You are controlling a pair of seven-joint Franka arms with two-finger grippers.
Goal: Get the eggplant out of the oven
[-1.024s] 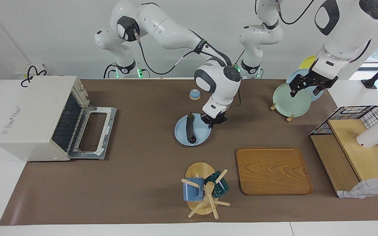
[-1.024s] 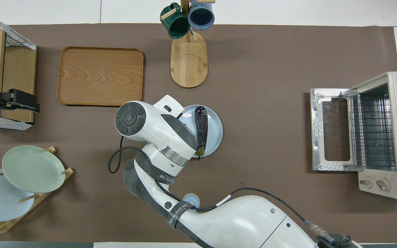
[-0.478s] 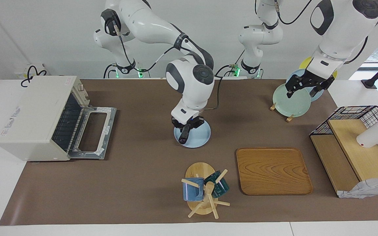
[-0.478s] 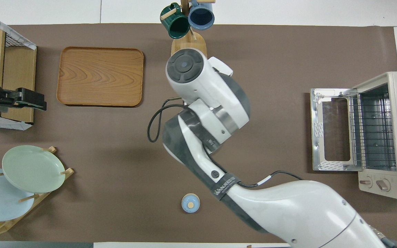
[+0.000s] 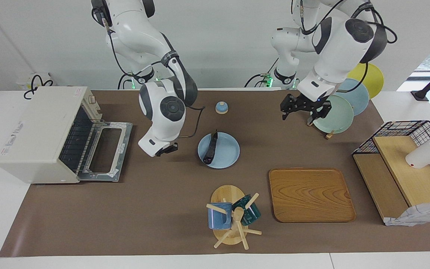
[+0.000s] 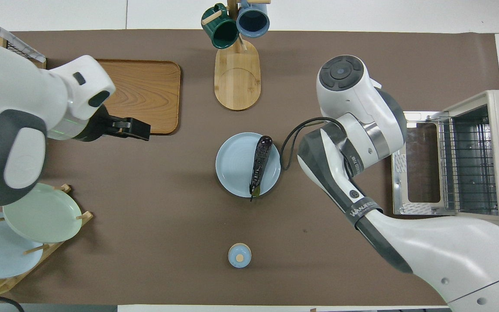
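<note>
The eggplant (image 5: 210, 148) lies free on a light blue plate (image 5: 227, 152) at the middle of the table; it also shows in the overhead view (image 6: 260, 164) on the plate (image 6: 233, 164). The oven (image 5: 37, 130) stands at the right arm's end of the table with its door (image 5: 105, 151) folded down and its rack (image 6: 468, 167) bare. My right gripper (image 5: 164, 150) hangs empty over the table between the oven door and the plate. My left gripper (image 5: 300, 111) is open and empty, up in the air beside the plate rack.
A mug tree (image 5: 231, 215) and a wooden tray (image 5: 310, 194) lie farther from the robots than the plate. A rack of plates (image 5: 336, 112) and a wire shelf (image 5: 405, 164) stand at the left arm's end. A small blue knob (image 5: 221, 107) sits near the robots.
The right gripper went from the plate's left-arm side, across the eggplant, to its oven side. The eggplant has turned slightly on the plate. The left gripper swung toward the table's middle.
</note>
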